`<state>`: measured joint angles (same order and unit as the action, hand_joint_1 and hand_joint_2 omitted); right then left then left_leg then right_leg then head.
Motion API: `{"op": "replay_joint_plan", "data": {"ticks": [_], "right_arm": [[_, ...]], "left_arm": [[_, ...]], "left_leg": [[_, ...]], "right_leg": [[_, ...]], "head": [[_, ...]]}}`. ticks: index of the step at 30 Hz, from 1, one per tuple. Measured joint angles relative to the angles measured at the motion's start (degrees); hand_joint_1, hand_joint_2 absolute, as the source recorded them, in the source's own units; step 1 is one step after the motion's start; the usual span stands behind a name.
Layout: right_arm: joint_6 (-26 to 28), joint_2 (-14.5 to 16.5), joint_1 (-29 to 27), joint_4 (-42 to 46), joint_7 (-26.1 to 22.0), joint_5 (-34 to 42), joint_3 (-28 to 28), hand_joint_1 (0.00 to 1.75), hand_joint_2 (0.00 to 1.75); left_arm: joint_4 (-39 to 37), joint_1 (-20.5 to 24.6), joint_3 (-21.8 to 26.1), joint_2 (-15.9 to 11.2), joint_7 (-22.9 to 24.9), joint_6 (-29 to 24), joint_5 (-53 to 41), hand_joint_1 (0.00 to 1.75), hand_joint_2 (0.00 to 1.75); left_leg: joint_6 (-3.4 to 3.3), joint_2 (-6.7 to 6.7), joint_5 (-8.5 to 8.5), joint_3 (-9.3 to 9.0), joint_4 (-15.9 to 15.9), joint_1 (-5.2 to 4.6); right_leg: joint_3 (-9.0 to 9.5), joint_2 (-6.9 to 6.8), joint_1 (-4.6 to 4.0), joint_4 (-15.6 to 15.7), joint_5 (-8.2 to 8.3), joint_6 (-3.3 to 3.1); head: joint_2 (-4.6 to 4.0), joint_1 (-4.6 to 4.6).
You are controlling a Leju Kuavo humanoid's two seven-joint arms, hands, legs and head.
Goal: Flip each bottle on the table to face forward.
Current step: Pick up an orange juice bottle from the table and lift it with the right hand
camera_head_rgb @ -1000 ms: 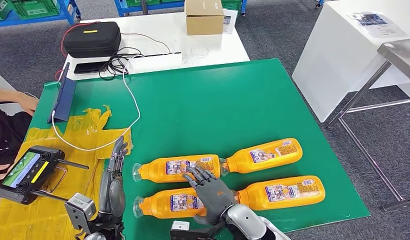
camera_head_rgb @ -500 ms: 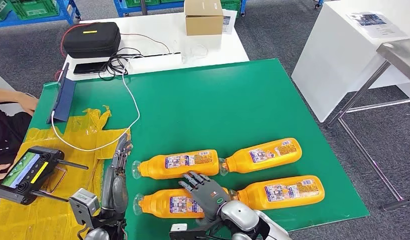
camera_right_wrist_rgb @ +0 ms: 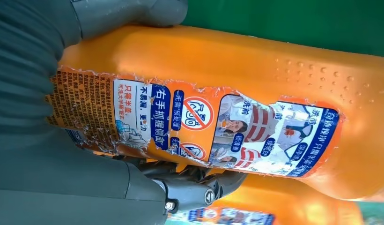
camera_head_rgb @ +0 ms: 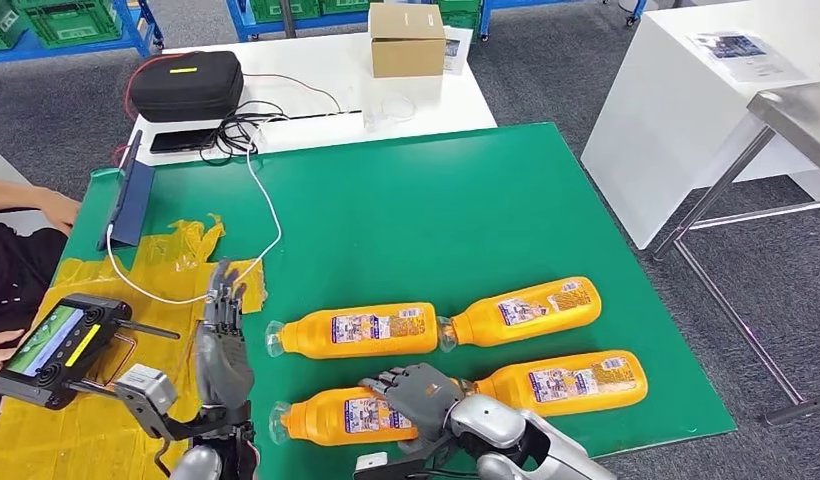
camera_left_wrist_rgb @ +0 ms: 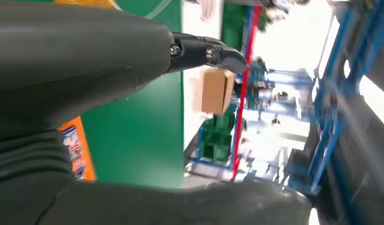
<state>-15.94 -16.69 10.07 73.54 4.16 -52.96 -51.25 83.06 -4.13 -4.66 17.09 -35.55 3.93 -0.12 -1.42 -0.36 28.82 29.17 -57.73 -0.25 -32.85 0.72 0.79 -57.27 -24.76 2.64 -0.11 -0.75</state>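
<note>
Four orange bottles lie on their sides on the green mat [camera_head_rgb: 436, 210], their labels facing up. The far pair are the far-left bottle [camera_head_rgb: 356, 330] and the far-right bottle [camera_head_rgb: 526, 310]; the near-right bottle [camera_head_rgb: 571, 382] lies by the front edge. My right hand [camera_head_rgb: 418, 392] grips the near-left bottle [camera_head_rgb: 331, 416] at its thick end. Up close, this bottle [camera_right_wrist_rgb: 255, 65] sits between the thumb [camera_right_wrist_rgb: 152, 9] and the fingers [camera_right_wrist_rgb: 199, 192]. My left hand [camera_head_rgb: 221, 345] stands upright to the left of the bottles, fingers spread, holding nothing; its fingers [camera_left_wrist_rgb: 204, 51] are stretched out.
A person at the left edge holds a controller [camera_head_rgb: 56, 345] over the yellow sheet [camera_head_rgb: 56, 430]. A white cable [camera_head_rgb: 271, 215] and a blue tablet [camera_head_rgb: 131, 195] lie on the mat's left part. Behind are a black case [camera_head_rgb: 184, 85] and a cardboard box [camera_head_rgb: 408, 38]. A white table [camera_head_rgb: 686, 110] stands right.
My right hand has drawn back from the far-left bottle toward the front edge and closed around the near-left bottle. My left hand shifted slightly left and spread its fingers.
</note>
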Motion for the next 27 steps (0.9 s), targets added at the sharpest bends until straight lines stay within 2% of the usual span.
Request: {"op": "replay_joint_plan", "data": {"ticks": [5, 7, 9, 13, 16, 20, 23, 27], "right_arm": [[3.42, -0.42, -1.74, 0.56, 3.42, 1.38, 0.53, 1.75, 1.75], [6.01, -0.12, -2.5, 0.55, 4.68, 3.03, 1.01, 1.75, 1.75], [10.97, 1.04, -3.94, 0.53, 6.16, 6.46, 2.25, 1.75, 1.75], [23.66, 5.1, -8.31, 1.59, 7.56, 15.95, 5.91, 1.75, 1.75], [27.31, 7.17, -11.18, 3.54, 7.08, 19.01, 7.21, 1.75, 1.75], [32.72, 8.92, -15.58, 7.69, 1.71, 24.15, 9.22, 1.75, 1.75], [36.51, 9.9, -18.9, 12.56, -1.31, 24.49, 10.39, 1.75, 1.75], [38.8, 10.6, -21.56, 19.36, -2.15, 23.52, 10.89, 1.75, 1.75]], "left_arm": [[1.46, -0.49, 0.74, 0.5, 0.34, -3.33, 3.95, 0.0, 0.0], [2.08, -0.76, 0.97, 0.64, 0.1, -4.45, 5.18, 0.0, 0.87], [3.03, -1.3, 1.34, 0.84, -0.34, -5.92, 6.88, 0.0, 1.75], [6.3, -3.31, 2.33, 1.1, -0.61, -8.0, 10.32, 0.0, 1.75], [8.24, -4.57, 2.84, 1.15, -0.43, -8.2, 11.4, 0.0, 1.75], [9.79, -6.43, 3.23, 1.21, 1.86, -5.31, 14.48, 0.0, 1.75], [10.46, -8.09, 3.45, 1.21, 2.98, -2.3, 15.75, 0.0, 1.75], [10.97, -9.61, 3.77, 1.21, 3.83, -0.41, 15.61, 0.0, 1.75]], "left_leg": [[-0.13, -0.02, 0.23, -0.44, 0.03, 0.0], [-0.16, -0.02, 0.25, -0.56, 0.04, 0.03], [-0.17, 0.01, 0.26, -0.57, 0.05, 0.07], [-0.17, 0.12, 0.29, -0.49, 0.04, 0.09], [-0.16, 0.1, 0.3, -0.29, 0.04, 0.1], [-0.16, 0.0, 0.29, 0.1, 0.04, 0.17], [-0.15, 0.03, 0.29, 0.31, 0.04, 0.19], [-0.15, 0.02, 0.29, 0.38, 0.04, 0.18]], "right_leg": [[0.46, 0.02, -0.02, 0.23, -0.19, 0.15], [0.73, 0.02, -0.04, 0.35, -0.19, 0.16], [1.1, 0.02, -0.07, 0.43, -0.17, 0.18], [1.24, 0.12, -0.07, 0.47, -0.13, 0.22], [1.02, 0.12, -0.09, 0.47, -0.13, 0.23], [0.75, 0.06, -0.13, 0.45, -0.14, 0.23], [0.55, 0.06, -0.14, 0.44, -0.14, 0.23], [0.43, 0.06, -0.13, 0.44, -0.14, 0.23]], "head": [[0.0, 0.0], [0.0, -0.02], [0.0, -0.04], [0.0, -0.03], [0.0, -0.02], [0.0, -0.02], [0.0, -0.02], [0.0, -0.03]]}}
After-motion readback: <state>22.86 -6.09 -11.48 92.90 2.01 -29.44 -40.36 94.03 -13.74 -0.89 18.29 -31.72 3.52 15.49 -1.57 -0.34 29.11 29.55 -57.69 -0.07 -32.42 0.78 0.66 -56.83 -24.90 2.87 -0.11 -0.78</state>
